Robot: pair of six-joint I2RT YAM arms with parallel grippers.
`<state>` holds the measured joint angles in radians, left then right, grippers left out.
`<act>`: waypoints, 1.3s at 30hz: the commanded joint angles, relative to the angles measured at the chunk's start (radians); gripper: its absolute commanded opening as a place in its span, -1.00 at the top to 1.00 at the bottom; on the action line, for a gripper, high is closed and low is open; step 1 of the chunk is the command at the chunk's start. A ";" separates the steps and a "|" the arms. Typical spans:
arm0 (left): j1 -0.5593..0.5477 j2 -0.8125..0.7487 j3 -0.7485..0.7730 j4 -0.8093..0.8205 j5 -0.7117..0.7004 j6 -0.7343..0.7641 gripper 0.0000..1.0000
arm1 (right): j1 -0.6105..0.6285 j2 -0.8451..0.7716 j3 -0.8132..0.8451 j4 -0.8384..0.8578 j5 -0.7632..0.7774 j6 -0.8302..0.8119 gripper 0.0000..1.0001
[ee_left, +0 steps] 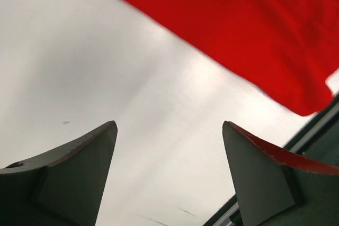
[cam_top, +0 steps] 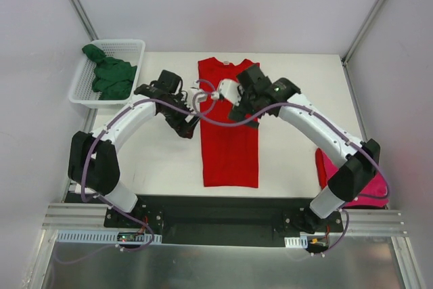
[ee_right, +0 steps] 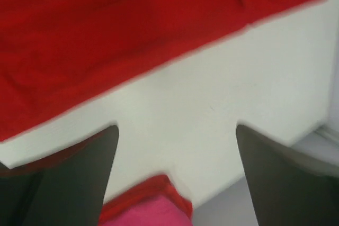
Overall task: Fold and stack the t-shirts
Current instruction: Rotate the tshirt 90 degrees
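The bright red t-shirt [cam_top: 229, 143] lies flat as a long narrow strip down the middle of the table, collar at the far end. My left gripper [cam_top: 188, 128] hovers open at the shirt's left edge, and in the left wrist view only bare table shows between its fingers [ee_left: 79, 168], with red cloth [ee_left: 238, 30] beyond. At the shirt's right edge my right gripper [cam_top: 246, 117] is open too, over white table, with the red t-shirt [ee_right: 106, 41] ahead of it. The magenta-pink t-shirt [cam_top: 374, 188] lies at the near right, partly behind the right arm. The dark green t-shirt [cam_top: 111, 76] is bunched in the basket.
A white mesh basket [cam_top: 81, 89] stands at the table's far left corner. White walls and metal frame posts close in the back and sides. The black base rail [cam_top: 216, 218] with both arm bases runs along the near edge. Magenta-pink cloth [ee_right: 145, 215] shows low in the right wrist view.
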<state>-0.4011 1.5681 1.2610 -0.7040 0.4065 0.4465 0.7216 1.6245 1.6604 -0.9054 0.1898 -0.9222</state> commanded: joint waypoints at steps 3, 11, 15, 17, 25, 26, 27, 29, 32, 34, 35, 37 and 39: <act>0.125 0.018 0.003 0.084 -0.051 -0.006 -0.63 | 0.137 -0.072 -0.214 -0.102 -0.059 0.025 -0.93; 0.151 -0.031 -0.116 0.113 -0.197 0.035 -0.64 | 0.177 -0.155 -0.359 -0.076 -0.041 0.016 -0.93; 0.143 -0.129 -0.244 0.110 -0.262 0.139 -0.64 | 0.222 -0.270 -0.492 -0.070 -0.058 -0.010 -0.93; 0.119 -0.203 -0.304 0.077 -0.291 0.197 -0.63 | 0.246 -0.350 -0.551 -0.063 -0.052 -0.030 -0.93; -0.077 -0.399 -0.339 -0.083 -0.360 0.248 -0.64 | 0.245 -0.482 -0.573 -0.139 -0.035 0.118 -0.93; -0.102 -0.417 -0.344 -0.087 -0.360 0.256 -0.64 | 0.251 -0.508 -0.586 -0.132 -0.017 0.112 -0.93; -0.154 -0.449 -0.356 -0.095 -0.359 0.267 -0.64 | 0.275 -0.514 -0.602 -0.129 0.000 0.094 -0.94; -0.191 -0.485 -0.379 -0.095 -0.356 0.311 -0.64 | 0.311 -0.540 -0.661 -0.121 0.039 0.028 -0.96; -0.237 -0.519 -0.411 -0.097 -0.347 0.321 -0.64 | 0.323 -0.560 -0.683 -0.133 0.056 0.014 -0.95; -0.278 -0.534 -0.411 -0.104 -0.330 0.290 -0.64 | 0.323 -0.532 -0.645 -0.179 0.033 0.052 -0.96; -0.295 -0.545 -0.411 -0.104 -0.324 0.281 -0.64 | 0.328 -0.537 -0.633 -0.200 0.011 0.057 -0.96; -0.359 -0.569 -0.420 -0.106 -0.319 0.256 -0.64 | 0.355 -0.561 -0.626 -0.199 0.023 0.062 -0.96; -0.381 -0.580 -0.437 -0.104 -0.317 0.245 -0.63 | 0.404 -0.565 -0.643 -0.185 0.059 0.059 -0.96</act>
<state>-0.7193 1.0317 0.8474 -0.7780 0.0692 0.7181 1.0603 1.0866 0.9894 -1.0580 0.2085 -0.8761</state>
